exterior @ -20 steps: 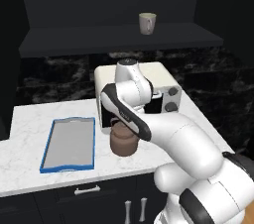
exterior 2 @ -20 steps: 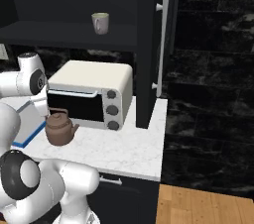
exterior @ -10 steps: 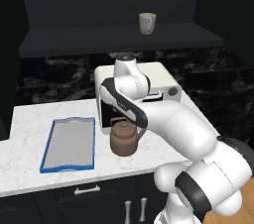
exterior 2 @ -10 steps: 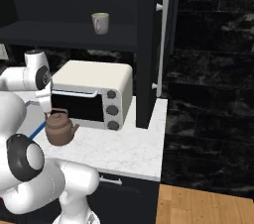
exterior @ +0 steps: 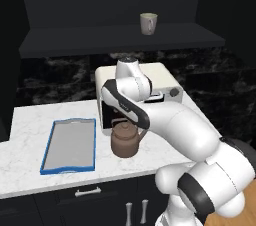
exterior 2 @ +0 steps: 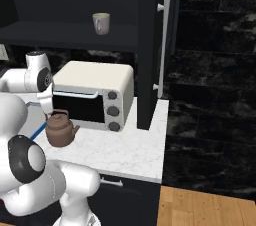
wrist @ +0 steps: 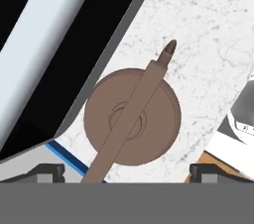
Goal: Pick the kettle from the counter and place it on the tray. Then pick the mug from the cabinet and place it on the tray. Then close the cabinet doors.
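Note:
The brown kettle point(exterior: 125, 141) point(exterior 2: 60, 129) stands upright on the white marble counter point(exterior: 30, 120), just in front of the toaster oven. Seen from above in the hand view, the kettle point(wrist: 149, 134) has its hoop handle running diagonally across the lid. My gripper point(wrist: 128, 172) hangs above it, open, a fingertip point(wrist: 47, 171) wide on each side of the handle and nothing held. The blue-rimmed tray point(exterior: 48, 151) lies to the kettle's left. The mug point(exterior: 148, 23) point(exterior 2: 101, 23) sits on the shelf of the dark cabinet point(exterior: 120, 37). One cabinet door point(exterior 2: 150, 45) stands swung open.
A cream toaster oven point(exterior: 167, 80) point(exterior 2: 95, 95) sits behind the kettle, close to my hand. The open door's silver bar handle point(exterior 2: 162, 40) is to the right of it. Dark drawers point(exterior: 85, 195) run under the counter edge.
The arm's upper part has swung slightly right and its elbow has shifted, with the hand staying over the kettle. The jaws stay open. The kettle has not moved.

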